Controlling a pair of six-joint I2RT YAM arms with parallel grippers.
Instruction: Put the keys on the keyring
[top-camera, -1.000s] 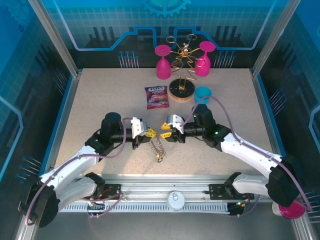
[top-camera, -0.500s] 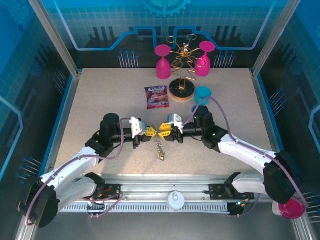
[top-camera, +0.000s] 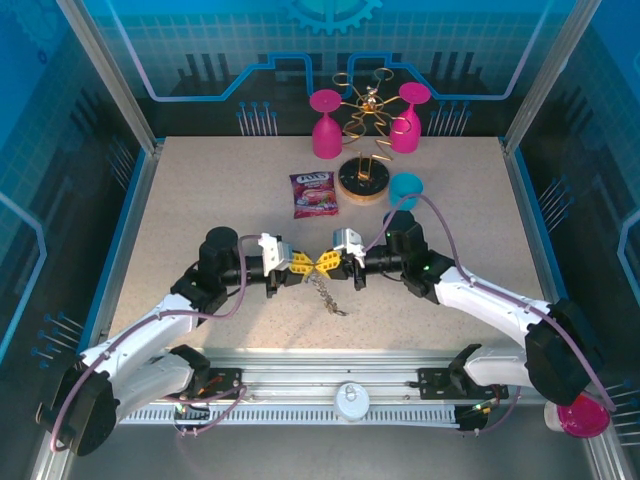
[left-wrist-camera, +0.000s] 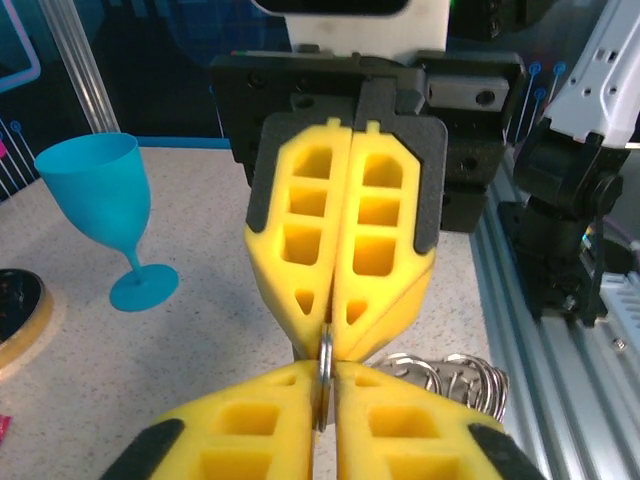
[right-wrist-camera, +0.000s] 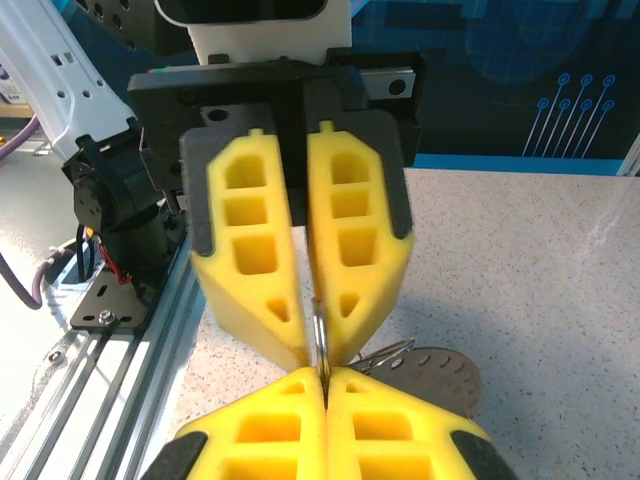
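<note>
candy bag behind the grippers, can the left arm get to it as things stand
Probably not yet. Bare table lies between the left gripper and the candy bag, but that gripper is slightly open around the keyring, tip to tip with the right gripper. It would have to get clear first.

High rear camera overlooks the table; close wrist cameras face each other.

place: robot lab test cell | enclosure: aluminium frame posts, blue panels printed with circuit traces and a gear | bench: speckled table, slotted rail at its near edge with two white arms bolted on, cables exposed | props: pink goblets, snack bag, set out on the table
</note>
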